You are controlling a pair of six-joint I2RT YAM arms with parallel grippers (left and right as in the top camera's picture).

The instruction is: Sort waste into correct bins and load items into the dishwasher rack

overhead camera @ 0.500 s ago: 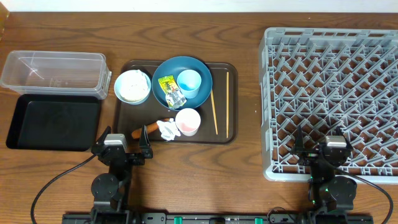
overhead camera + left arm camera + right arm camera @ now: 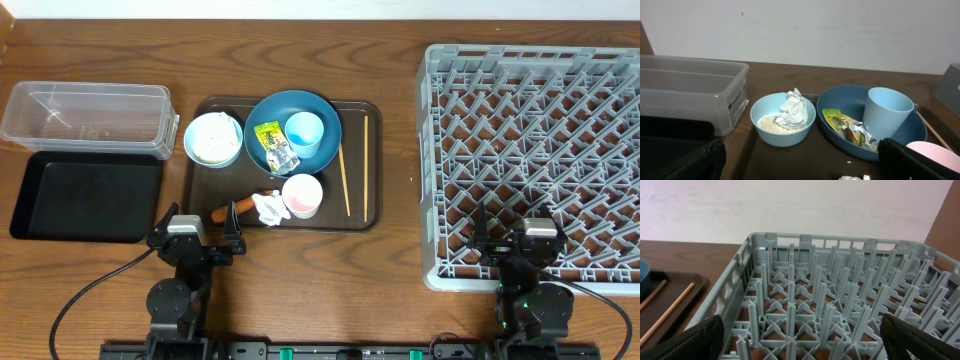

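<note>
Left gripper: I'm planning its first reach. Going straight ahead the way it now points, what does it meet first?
The left gripper, open, would likely meet the small light blue bowl first, if anything; height is hard to judge.

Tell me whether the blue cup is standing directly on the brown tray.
No, the blue cup stands upright inside the dark blue bowl, next to the wrapper.
</note>
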